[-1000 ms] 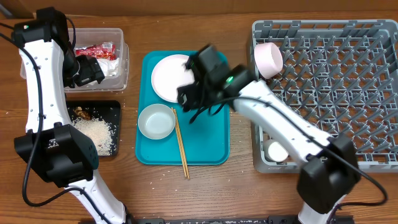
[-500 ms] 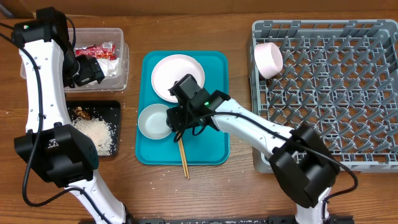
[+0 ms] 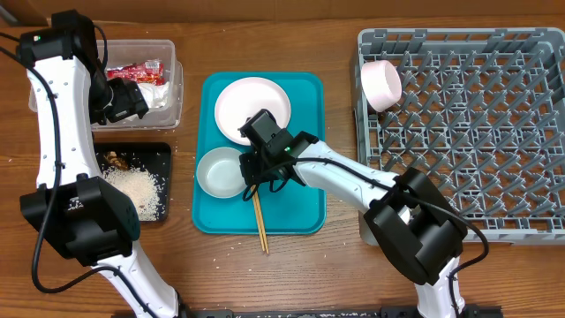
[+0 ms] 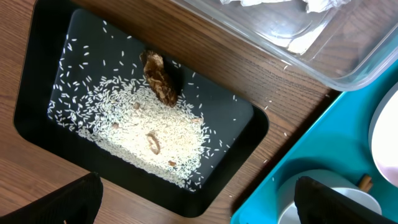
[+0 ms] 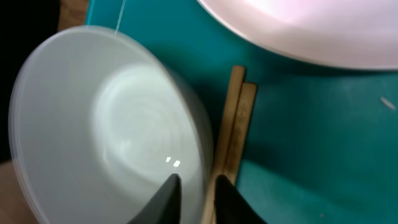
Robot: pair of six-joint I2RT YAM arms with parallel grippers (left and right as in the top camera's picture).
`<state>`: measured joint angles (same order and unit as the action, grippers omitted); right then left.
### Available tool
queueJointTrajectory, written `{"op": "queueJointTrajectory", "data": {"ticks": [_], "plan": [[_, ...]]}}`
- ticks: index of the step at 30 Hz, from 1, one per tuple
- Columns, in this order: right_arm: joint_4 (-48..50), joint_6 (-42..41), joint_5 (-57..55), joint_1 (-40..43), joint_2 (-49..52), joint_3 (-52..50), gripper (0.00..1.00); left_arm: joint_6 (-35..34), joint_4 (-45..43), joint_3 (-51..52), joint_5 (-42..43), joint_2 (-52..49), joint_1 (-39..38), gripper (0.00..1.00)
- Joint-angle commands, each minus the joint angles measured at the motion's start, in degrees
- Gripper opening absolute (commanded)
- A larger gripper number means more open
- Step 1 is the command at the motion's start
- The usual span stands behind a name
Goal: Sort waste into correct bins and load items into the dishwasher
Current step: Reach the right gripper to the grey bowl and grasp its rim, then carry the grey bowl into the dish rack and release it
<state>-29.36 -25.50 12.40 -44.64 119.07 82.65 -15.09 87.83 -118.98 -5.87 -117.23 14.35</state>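
My right gripper (image 5: pixel 198 194) (image 3: pixel 253 170) is shut on the right rim of the pale blue-grey bowl (image 5: pixel 93 137) (image 3: pixel 219 173). One finger is inside the bowl and the other is outside it, against the two wooden chopsticks (image 5: pixel 239 112) (image 3: pixel 259 216). Bowl, chopsticks and the round pale plate (image 3: pixel 252 102) (image 5: pixel 298 25) lie on the teal tray (image 3: pixel 300 203). My left gripper (image 4: pixel 202 208) (image 3: pixel 119 99) hangs open above the black tray (image 4: pixel 249 118) (image 3: pixel 161 152), which holds rice (image 4: pixel 155 134) and a brown lump (image 4: pixel 160 78).
The clear tub (image 3: pixel 173 53) at back left holds the red-and-white wrapper (image 3: pixel 137 72) and a white napkin (image 4: pixel 317 5). The grey dish rack (image 3: pixel 477 115) fills the right side, with a pinkish-white bowl (image 3: pixel 381 84) at its back left corner.
My right arm swung from over the plate down to the bowl, and its jaws closed onto the bowl's rim. The left arm stayed still.
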Motion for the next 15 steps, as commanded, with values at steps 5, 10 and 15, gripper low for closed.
{"op": "queueJointTrajectory", "data": {"ticks": [5, 10, 15], "plan": [[-2.5, -0.1, -1.5, 2.0, -2.7, 1.4, 0.04, -0.8, -0.1, -0.4, -0.5, 1.0, -0.1, 1.00], [-9.5, 0.0, -7.3, 4.3, -10.4, 5.2, 0.04, -0.8, -0.1, -0.4, -0.5, 1.0, -0.1, 1.00], [-22.7, -0.1, -23.6, 8.2, -23.9, 9.7, 0.04, -0.8, -0.1, -0.4, -0.5, 1.0, -0.1, 1.00]]}}
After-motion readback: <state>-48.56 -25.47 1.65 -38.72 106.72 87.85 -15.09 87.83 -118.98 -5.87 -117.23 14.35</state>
